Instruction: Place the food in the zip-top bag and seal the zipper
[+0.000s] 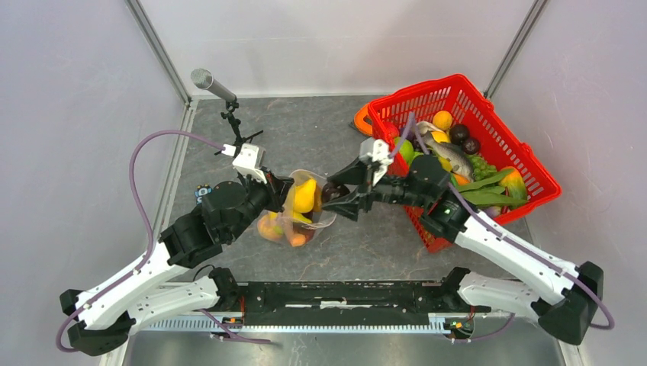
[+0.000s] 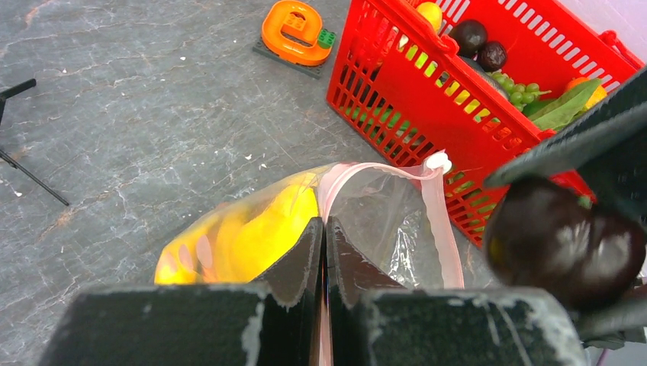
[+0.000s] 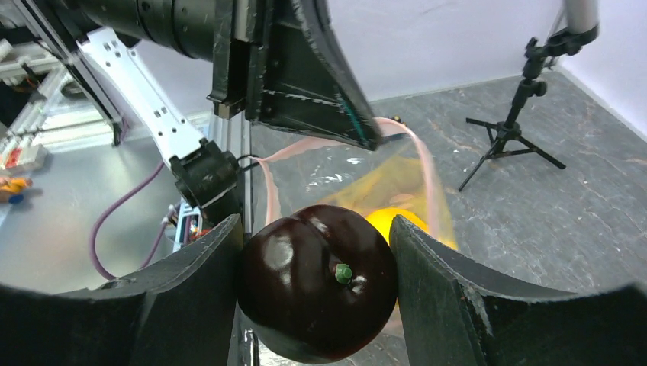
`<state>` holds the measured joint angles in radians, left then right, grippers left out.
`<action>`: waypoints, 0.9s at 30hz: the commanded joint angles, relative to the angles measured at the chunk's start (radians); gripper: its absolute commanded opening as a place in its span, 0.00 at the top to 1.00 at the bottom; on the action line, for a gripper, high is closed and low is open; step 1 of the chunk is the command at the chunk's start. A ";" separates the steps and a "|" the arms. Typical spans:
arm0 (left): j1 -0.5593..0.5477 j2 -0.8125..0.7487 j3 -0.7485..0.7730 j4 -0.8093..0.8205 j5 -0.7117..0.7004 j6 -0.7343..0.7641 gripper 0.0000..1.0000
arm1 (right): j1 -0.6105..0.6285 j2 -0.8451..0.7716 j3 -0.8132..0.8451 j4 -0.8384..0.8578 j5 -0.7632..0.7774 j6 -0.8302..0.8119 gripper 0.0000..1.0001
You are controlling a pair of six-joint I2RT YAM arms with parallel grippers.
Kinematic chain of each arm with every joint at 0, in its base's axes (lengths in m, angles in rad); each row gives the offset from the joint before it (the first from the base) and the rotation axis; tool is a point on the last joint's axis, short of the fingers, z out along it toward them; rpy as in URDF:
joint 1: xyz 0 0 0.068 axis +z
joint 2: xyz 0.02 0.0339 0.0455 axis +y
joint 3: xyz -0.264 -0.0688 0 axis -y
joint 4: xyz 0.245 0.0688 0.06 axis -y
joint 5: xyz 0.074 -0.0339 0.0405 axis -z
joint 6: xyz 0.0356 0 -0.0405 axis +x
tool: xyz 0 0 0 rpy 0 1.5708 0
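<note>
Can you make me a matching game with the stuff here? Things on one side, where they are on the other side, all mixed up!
Things:
1. dark fruit
2. zip-top bag
3. orange ring
4. green grapes

Places:
A. inside the red basket
B. pinched by the left gripper
C. lying on the table, beside the basket
D. held by the right gripper

Pairs: 1-D, 2-B, 3-C, 4-A
</note>
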<state>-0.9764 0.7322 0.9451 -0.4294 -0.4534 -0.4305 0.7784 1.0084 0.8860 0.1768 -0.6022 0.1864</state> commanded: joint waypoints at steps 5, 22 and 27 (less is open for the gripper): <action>0.005 -0.011 0.019 0.048 0.005 -0.036 0.91 | 0.249 0.156 0.153 -0.136 0.441 -0.213 0.51; 0.005 -0.078 0.090 -0.071 -0.146 -0.024 0.91 | 0.331 0.278 0.249 -0.030 0.327 -0.200 0.02; 0.004 -0.104 0.089 -0.095 -0.199 -0.019 0.91 | 0.331 0.183 0.230 -0.043 0.445 -0.214 0.04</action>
<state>-0.9764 0.6556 0.9886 -0.5510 -0.5690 -0.4305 1.1061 1.2915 1.0931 0.0948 -0.2264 -0.0200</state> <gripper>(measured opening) 0.091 0.975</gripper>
